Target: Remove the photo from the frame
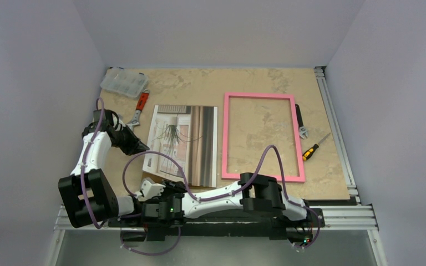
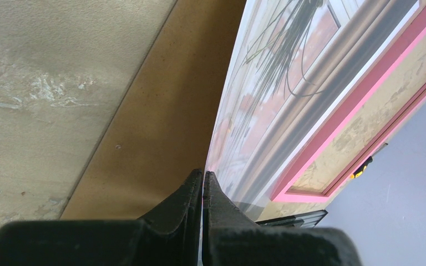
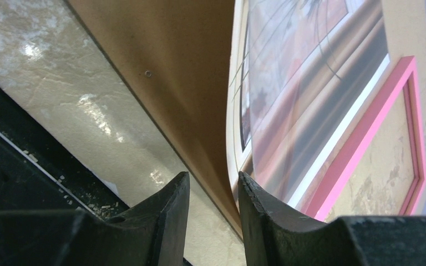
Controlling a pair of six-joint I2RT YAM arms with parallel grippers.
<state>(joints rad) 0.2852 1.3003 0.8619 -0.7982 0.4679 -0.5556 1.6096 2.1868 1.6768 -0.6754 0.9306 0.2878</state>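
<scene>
Pressed together, the left gripper (image 2: 202, 184) pinches the thin edge of the glossy photo print (image 1: 186, 144) showing curtains and a plant. The flat brown fibreboard backing (image 2: 155, 122) lies beneath it. The right gripper (image 3: 213, 191) is spread, its fingers either side of the print's curled near edge. The thin-bordered pink rectangular frame (image 1: 263, 97) lies flat just right of the print on the beige stone-patterned table (image 1: 199, 83), which shows through its opening.

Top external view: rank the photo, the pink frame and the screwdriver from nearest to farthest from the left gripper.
1. The photo: the left gripper is right at its left edge.
2. The pink frame: flat on the table, just right of the photo.
3. The screwdriver: beyond the frame's right side.
</scene>
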